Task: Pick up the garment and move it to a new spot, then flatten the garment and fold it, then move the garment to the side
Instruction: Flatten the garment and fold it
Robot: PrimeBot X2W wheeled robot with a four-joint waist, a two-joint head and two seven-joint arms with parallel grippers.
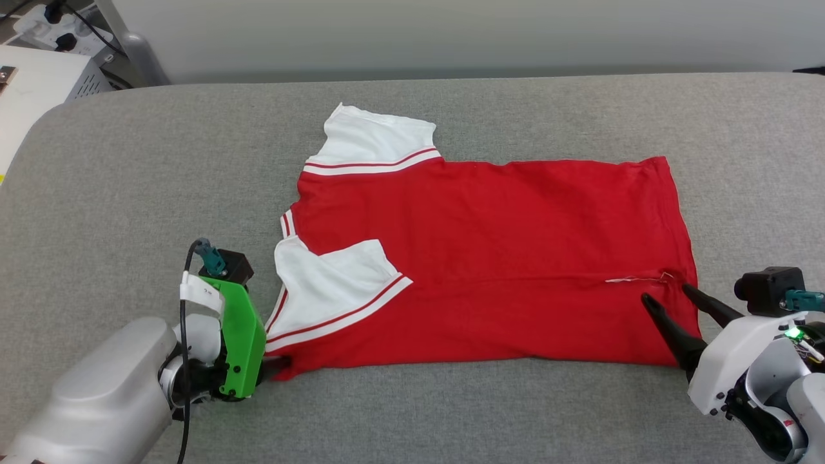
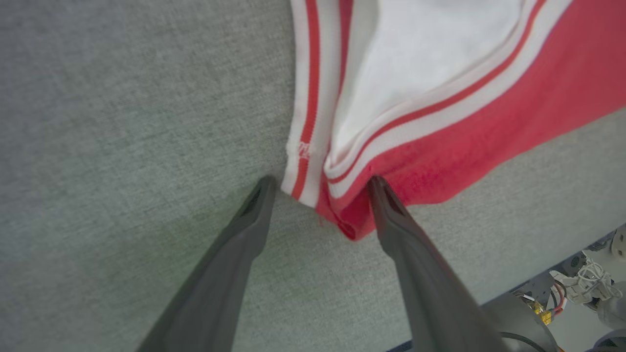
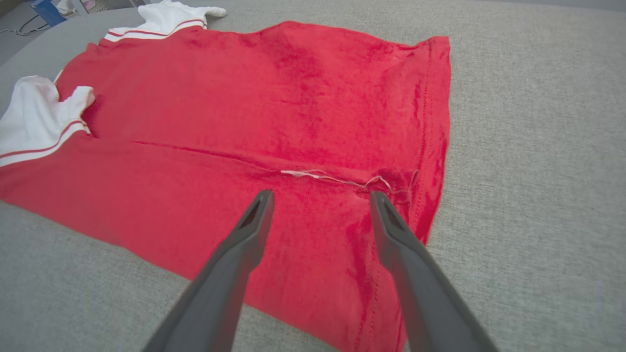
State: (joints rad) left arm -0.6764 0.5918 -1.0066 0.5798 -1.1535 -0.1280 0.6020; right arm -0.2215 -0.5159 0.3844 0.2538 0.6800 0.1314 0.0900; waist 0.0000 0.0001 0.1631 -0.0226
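The garment [image 1: 503,258], a red T-shirt with white striped-trim sleeves, lies spread on the grey padded surface [image 1: 451,412], its near long edge folded over toward the middle. Its near sleeve [image 1: 329,283] is folded onto the red body. My left gripper [image 2: 320,183] is open at the shirt's near shoulder corner [image 2: 342,215], the fingertips straddling the striped trim. In the head view the left gripper [image 1: 274,367] sits at that corner, mostly behind its green mount. My right gripper [image 1: 667,293] is open over the hem corner, beside a loose white thread [image 3: 337,178]. The right gripper [image 3: 320,195] holds nothing.
The grey padded surface extends well beyond the shirt on all sides. A white box [image 1: 32,84] and cables [image 1: 64,26] stand past the far left corner. The wall runs behind the far edge.
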